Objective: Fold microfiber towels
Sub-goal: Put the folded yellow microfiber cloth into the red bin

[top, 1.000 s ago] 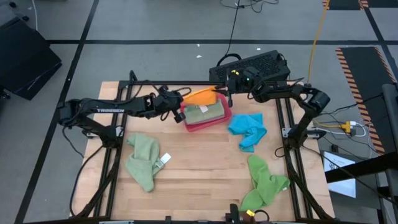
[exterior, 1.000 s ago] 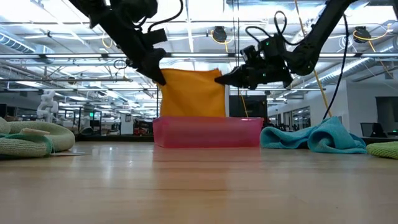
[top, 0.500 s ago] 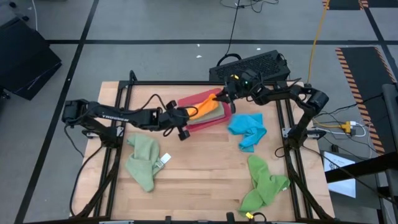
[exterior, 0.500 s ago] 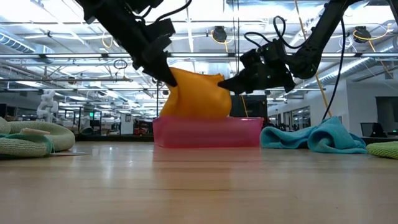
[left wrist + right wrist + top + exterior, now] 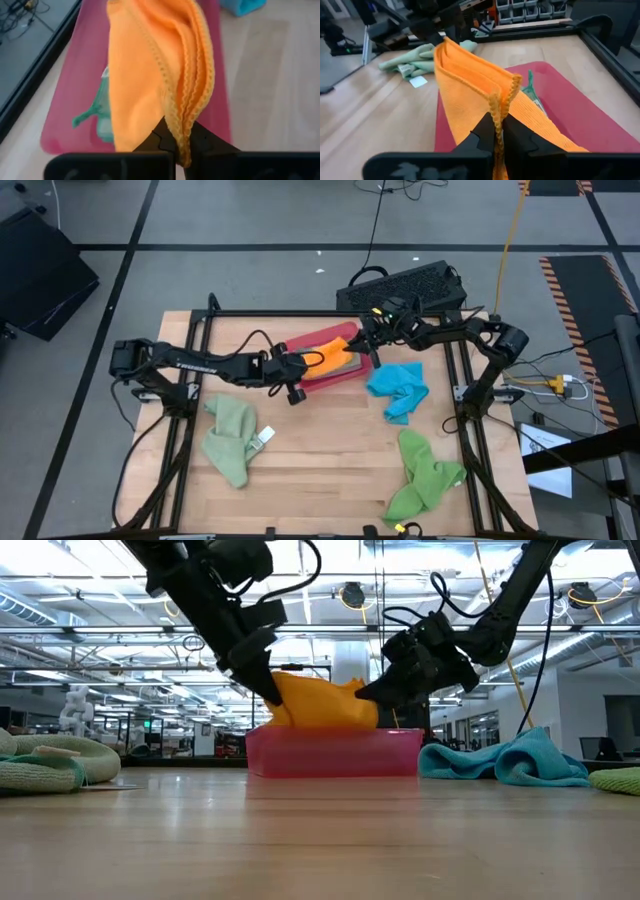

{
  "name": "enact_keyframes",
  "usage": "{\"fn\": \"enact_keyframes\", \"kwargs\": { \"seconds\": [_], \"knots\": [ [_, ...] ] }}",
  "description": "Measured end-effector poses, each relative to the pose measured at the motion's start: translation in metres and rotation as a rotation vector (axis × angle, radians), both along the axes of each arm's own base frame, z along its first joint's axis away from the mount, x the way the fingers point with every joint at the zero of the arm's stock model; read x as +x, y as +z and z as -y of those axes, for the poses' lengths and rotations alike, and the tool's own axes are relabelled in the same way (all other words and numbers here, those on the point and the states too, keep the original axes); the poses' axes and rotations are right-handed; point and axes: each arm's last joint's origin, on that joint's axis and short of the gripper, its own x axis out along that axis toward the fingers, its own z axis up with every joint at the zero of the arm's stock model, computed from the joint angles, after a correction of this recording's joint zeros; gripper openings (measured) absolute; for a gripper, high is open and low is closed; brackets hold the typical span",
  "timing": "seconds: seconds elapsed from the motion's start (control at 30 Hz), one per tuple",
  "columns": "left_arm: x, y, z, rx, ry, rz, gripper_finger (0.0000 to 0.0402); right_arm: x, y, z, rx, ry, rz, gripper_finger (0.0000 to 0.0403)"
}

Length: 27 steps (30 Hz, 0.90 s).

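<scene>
Two claws hold one orange towel [image 5: 332, 351] between them above the red tray [image 5: 322, 375], which sits toward the far middle of the wooden table [image 5: 320, 460]. The left claw [image 5: 303, 362] reaches in from the left and is pressed together on the towel's near-left edge; its wrist view shows the hemmed layers of cloth pinched between its dark fingertips [image 5: 161, 136]. The right claw [image 5: 364, 340] comes from the far right and is likewise pinched shut on the towel's opposite edge, with the stitched hem gathered between its fingertips [image 5: 482, 127]. In the low view the orange cloth bunches and sags between the two grips, its lower part dipping behind the tray's front wall. A sage green towel [image 5: 95, 117] lies in the tray under the orange one, only parts of its edges showing.

Elsewhere on the table, a second sage green towel [image 5: 230, 440] lies crumpled at the left with a white label [image 5: 264, 436] showing beside it. A bright blue towel [image 5: 398, 388] lies heaped just right of the tray, and a bright green towel [image 5: 422, 477] is rumpled near the front right corner. A black perforated box [image 5: 405, 283] sits on the floor beyond the table's far edge.
</scene>
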Motion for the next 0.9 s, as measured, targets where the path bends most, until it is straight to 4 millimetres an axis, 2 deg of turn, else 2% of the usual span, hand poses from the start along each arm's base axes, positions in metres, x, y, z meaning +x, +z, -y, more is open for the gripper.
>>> {"fn": "enact_keyframes", "kwargs": {
  "seconds": [0.2, 0.37, 0.6, 0.77, 0.9],
  "knots": [
    [-0.004, 0.002, -0.003, -0.059, -0.065, -0.019, 0.0019, -0.004, -0.002, -0.002, 0.147, 0.033, -0.044, 0.0009],
    [-0.005, 0.0, -0.006, -0.109, -0.147, -0.036, 0.0018, -0.006, -0.005, -0.004, 0.192, 0.065, -0.073, 0.0009],
    [-0.011, -0.001, -0.031, -0.099, -0.095, -0.053, 0.0008, -0.01, -0.006, 0.001, 0.219, 0.016, -0.092, 0.0009],
    [-0.014, -0.001, -0.039, -0.161, -0.22, -0.053, 0.0038, -0.014, -0.01, 0.003, 0.265, 0.017, -0.126, 0.0009],
    [-0.016, -0.001, -0.047, -0.159, -0.257, -0.053, 0.0044, -0.015, -0.011, 0.003, 0.268, 0.012, -0.134, 0.0009]
  ]
}}
